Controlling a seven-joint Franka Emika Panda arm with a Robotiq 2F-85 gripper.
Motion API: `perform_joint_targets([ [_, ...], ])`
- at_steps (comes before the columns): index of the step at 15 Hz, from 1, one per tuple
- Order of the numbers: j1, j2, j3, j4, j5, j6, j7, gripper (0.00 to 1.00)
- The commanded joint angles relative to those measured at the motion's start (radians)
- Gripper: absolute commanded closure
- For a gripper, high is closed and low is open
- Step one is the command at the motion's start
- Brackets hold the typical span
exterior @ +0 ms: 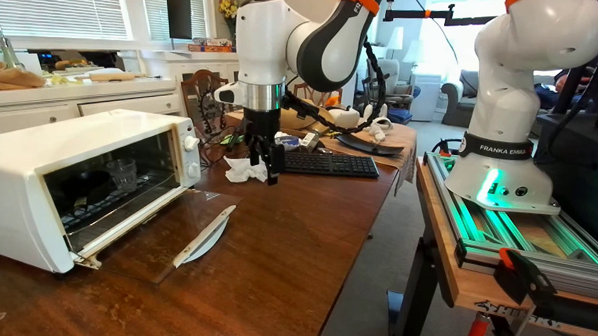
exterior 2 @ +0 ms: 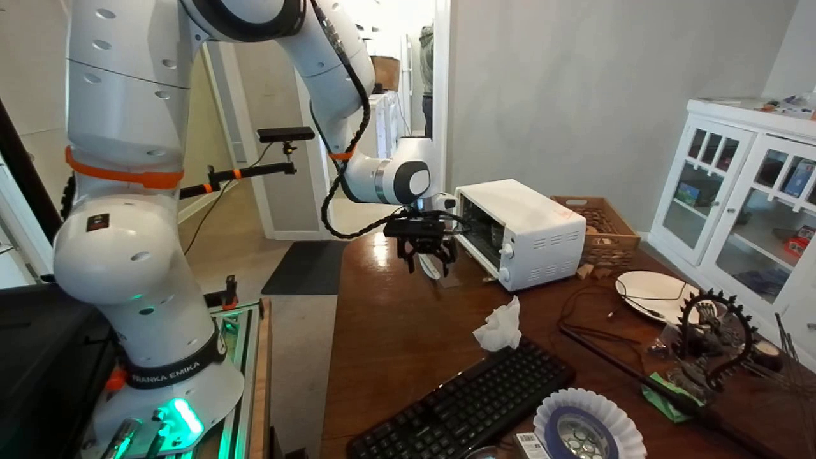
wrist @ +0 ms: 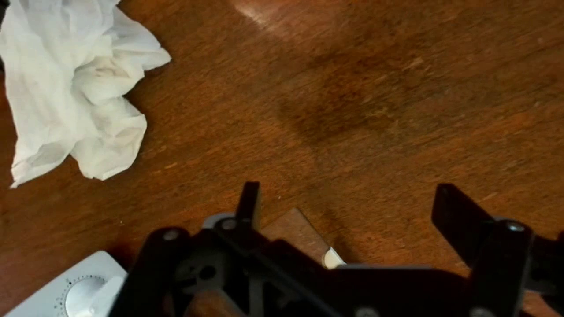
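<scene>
My gripper (exterior: 264, 172) hangs above the wooden table, fingers pointing down and spread wide with nothing between them; its tips (wrist: 252, 193) are far apart in the wrist view. Beside it stands a white toaster oven (exterior: 79, 141), also in an exterior view (exterior 2: 529, 236). The oven's glass door (exterior: 182, 232) is folded down over the table, its pale handle (exterior: 207, 235) along the outer edge. A dark pan (exterior: 87, 188) and a clear glass (exterior: 124, 174) sit on the rack inside. A crumpled white tissue (wrist: 88, 88) lies near the gripper; most of the door is hidden in the wrist view.
A black keyboard (exterior 2: 472, 401) lies beyond the tissue. Past it are a roll of tape (exterior 2: 580, 433), a white plate (exterior 2: 656, 296) and loose cables. A wicker basket (exterior 2: 599, 223) stands behind the oven. The table edge (exterior: 352, 265) runs along the robot's side.
</scene>
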Motion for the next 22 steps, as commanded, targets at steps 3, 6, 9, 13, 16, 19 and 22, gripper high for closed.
perform_joint_targets([
  [3,0.075,0.04,0.003,0.049,-0.145,-0.069,0.048,0.0],
  [6,0.067,0.026,0.012,0.034,-0.131,-0.043,0.046,0.0],
  [9,0.08,0.037,0.012,0.05,-0.145,-0.044,0.07,0.0],
  [13,0.087,0.053,0.011,0.072,-0.156,-0.072,0.063,0.0],
  [16,0.087,0.121,0.045,0.12,-0.147,-0.117,-0.037,0.0],
  [19,0.104,0.178,0.064,0.167,-0.18,-0.169,-0.123,0.0],
  [22,0.142,0.217,0.057,0.214,-0.268,-0.219,-0.164,0.34],
])
